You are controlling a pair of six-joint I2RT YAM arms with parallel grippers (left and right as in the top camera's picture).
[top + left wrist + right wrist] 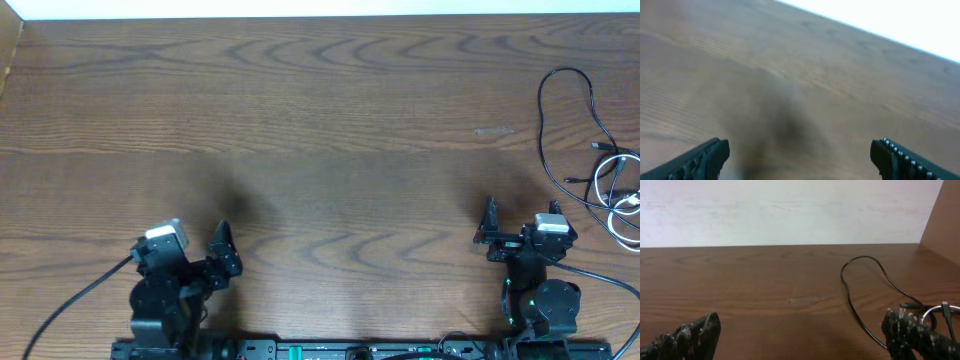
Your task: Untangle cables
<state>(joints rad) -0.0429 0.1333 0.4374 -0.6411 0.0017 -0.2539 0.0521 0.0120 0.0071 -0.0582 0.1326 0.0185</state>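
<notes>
Surface: dark wood-grain table, bounded on the far side by a pale wall. Left gripper: moving at the near left edge, fingers spread wide with only bare tabletop between them, holding nothing. Right gripper: parked at the near right edge, fingers likewise spread wide and holding nothing. Black cable: thin cord lying flat at the right edge of the table, farther away than the right gripper and to its right, apart from it; a tall open loop reaches toward the far side. White cable: smaller coil at the near end of the black loop, crossing it, with small plug ends among the strands.
</notes>
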